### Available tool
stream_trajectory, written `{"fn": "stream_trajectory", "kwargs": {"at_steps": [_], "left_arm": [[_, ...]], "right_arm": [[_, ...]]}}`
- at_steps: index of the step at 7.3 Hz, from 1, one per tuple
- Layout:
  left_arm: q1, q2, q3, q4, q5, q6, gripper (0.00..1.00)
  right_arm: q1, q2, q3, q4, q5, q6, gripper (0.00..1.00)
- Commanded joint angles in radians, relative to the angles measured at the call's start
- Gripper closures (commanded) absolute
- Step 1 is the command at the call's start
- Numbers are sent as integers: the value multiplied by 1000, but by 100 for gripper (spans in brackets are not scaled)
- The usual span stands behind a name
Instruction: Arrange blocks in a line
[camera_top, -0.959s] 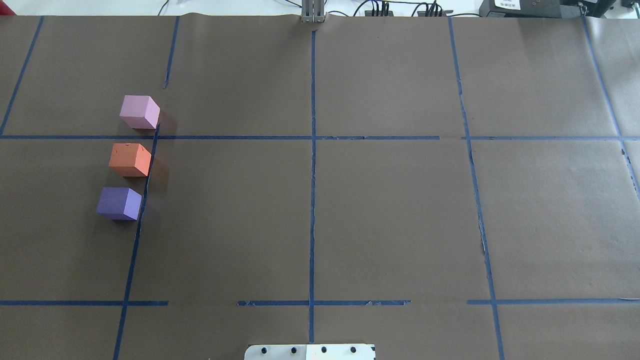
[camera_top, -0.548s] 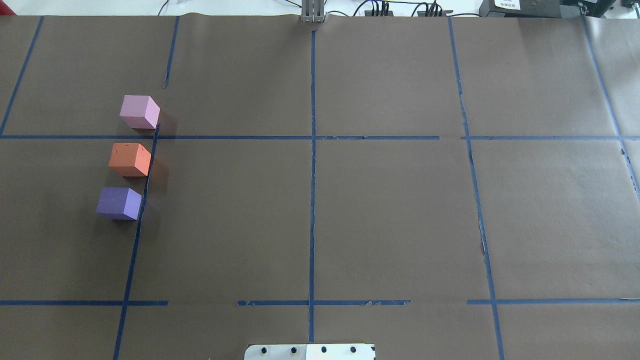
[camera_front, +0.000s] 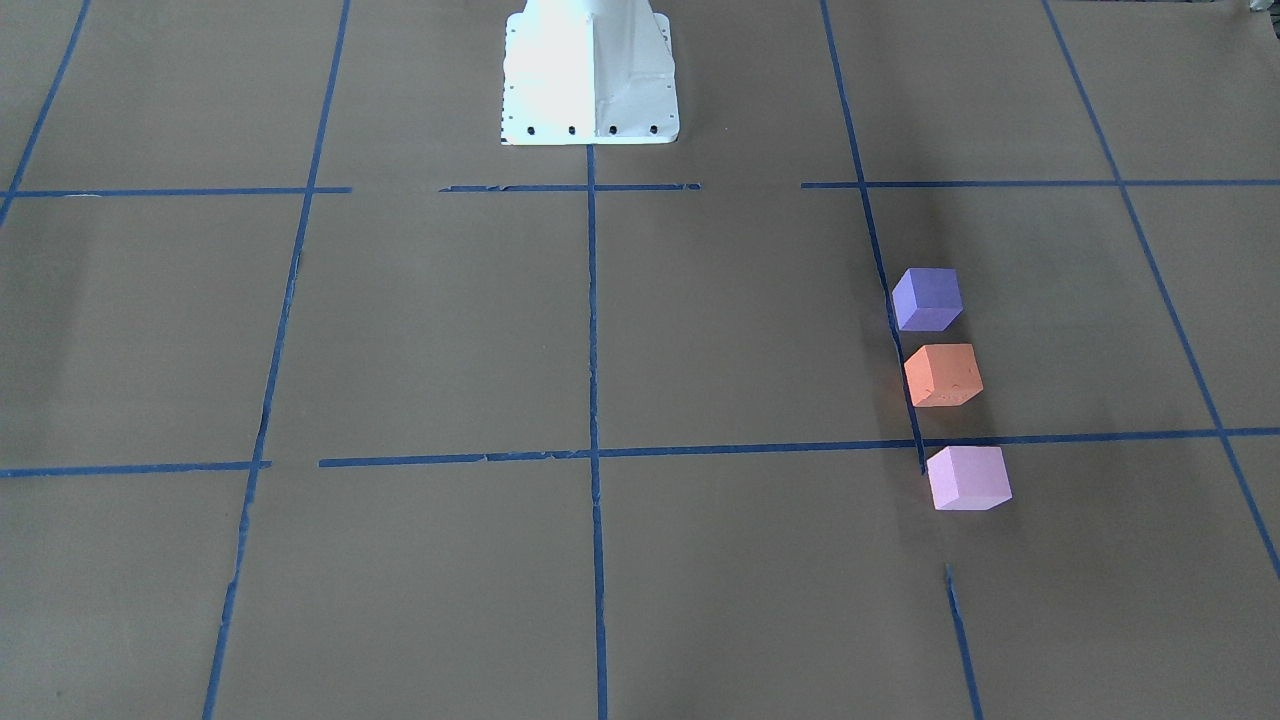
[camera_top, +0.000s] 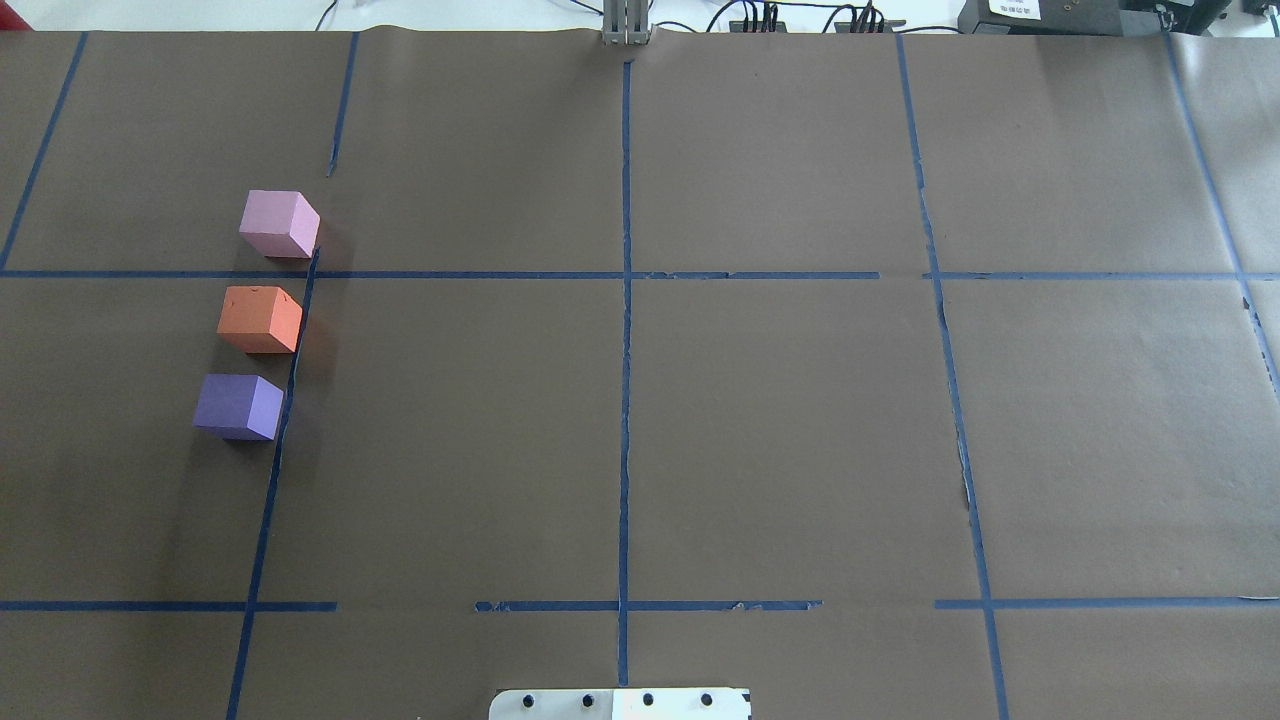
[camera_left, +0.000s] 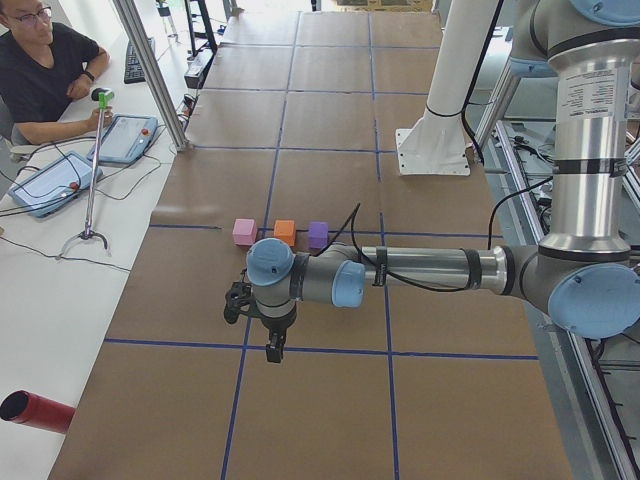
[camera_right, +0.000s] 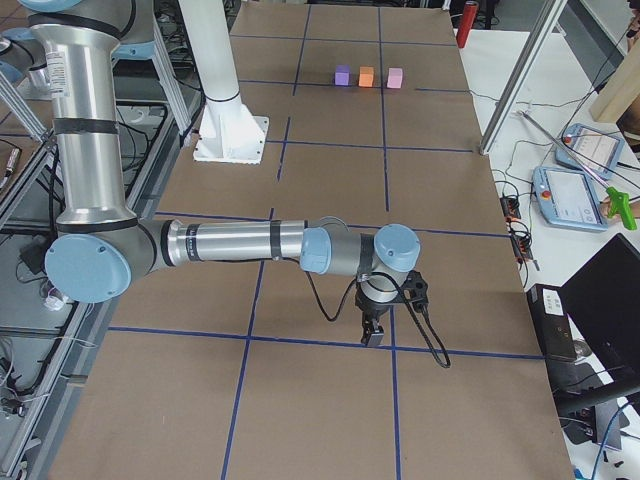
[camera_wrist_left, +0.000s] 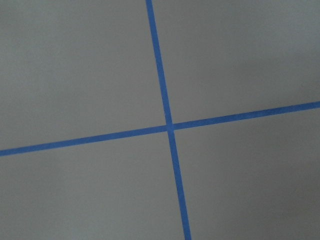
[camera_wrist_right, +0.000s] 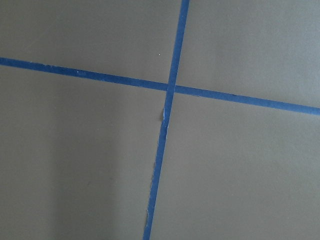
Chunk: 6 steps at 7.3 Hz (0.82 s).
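Note:
Three blocks stand in a line on the brown table at my left side, with small gaps between them. In the overhead view the pale pink-lilac block (camera_top: 279, 224) is farthest, the orange block (camera_top: 260, 319) is in the middle and the violet-blue block (camera_top: 238, 406) is nearest. They also show in the front-facing view: violet-blue (camera_front: 927, 298), orange (camera_front: 943, 375), pink-lilac (camera_front: 967, 478). My left gripper (camera_left: 272, 345) hangs over a tape crossing, well clear of the blocks. My right gripper (camera_right: 373, 335) hangs at the table's other end. I cannot tell whether either is open or shut.
Blue tape lines (camera_top: 625, 400) form a grid on the brown paper. The white robot base (camera_front: 588, 75) stands at the middle of the near edge. An operator (camera_left: 45, 70) sits at a side desk with teach pendants (camera_left: 125, 138). A red cylinder (camera_left: 35, 412) lies on that desk.

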Motion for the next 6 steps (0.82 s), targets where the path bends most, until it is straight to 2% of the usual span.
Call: {"fn": "stream_trajectory", "kwargs": {"at_steps": [1, 3, 6], "left_arm": [[-1, 10, 63, -10, -2, 0, 0], [-57, 13, 81, -12, -62, 0, 0], [-91, 15, -12, 8, -85, -3, 0]], "right_arm": [[0, 1, 0, 0, 0, -1, 0], [0, -1, 0, 0, 0, -1, 0], [0, 1, 0, 0, 0, 1, 0]]}}
